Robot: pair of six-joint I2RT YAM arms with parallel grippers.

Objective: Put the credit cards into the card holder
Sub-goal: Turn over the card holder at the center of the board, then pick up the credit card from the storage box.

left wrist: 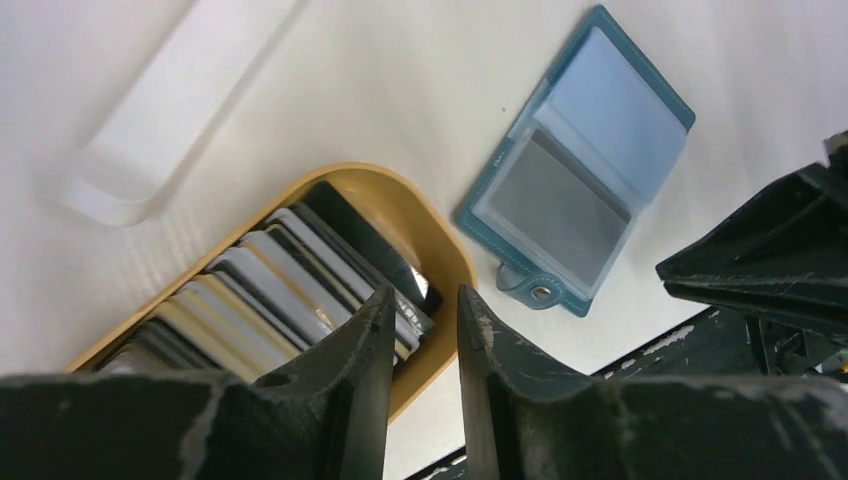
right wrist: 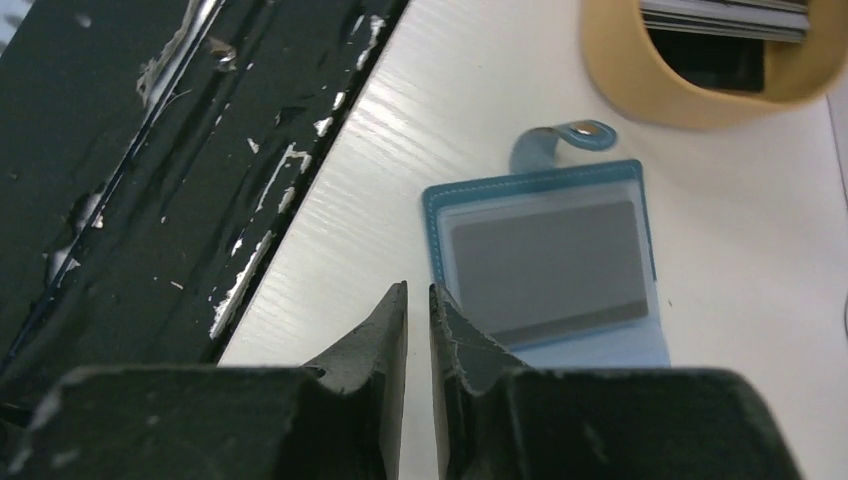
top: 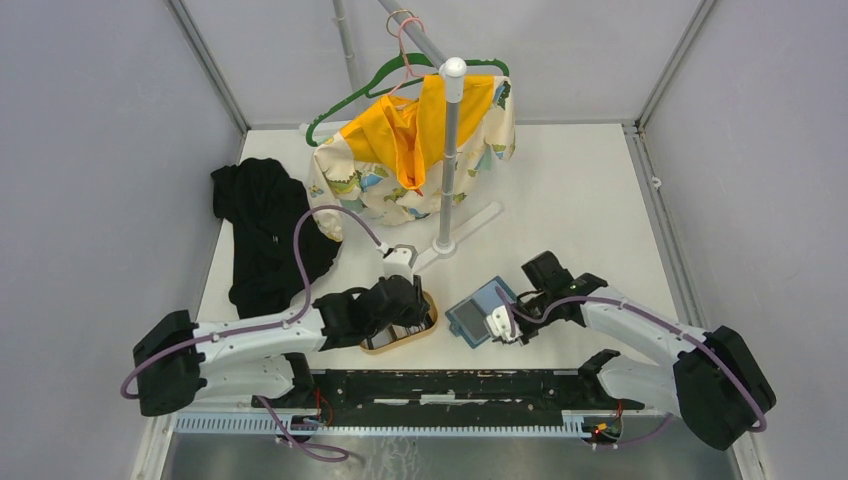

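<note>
Black rail (top: 440, 385) edges the white, grey-walled table (top: 570, 200) bearing the card holder (top: 475, 315).

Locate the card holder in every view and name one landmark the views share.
Top external: card holder low centre, slightly right.
Left wrist: card holder upper right, lying open.
Right wrist: card holder centre right, open.
Shared landmark: tan oval tray, beside it in all three.

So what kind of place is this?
Probably a robot testing booth: plain grey panel walls box in a white table, two black-and-white robot arms are bolted at its near edge, and a yellow-lined patterned garment hangs on a grey metal rack.
</note>
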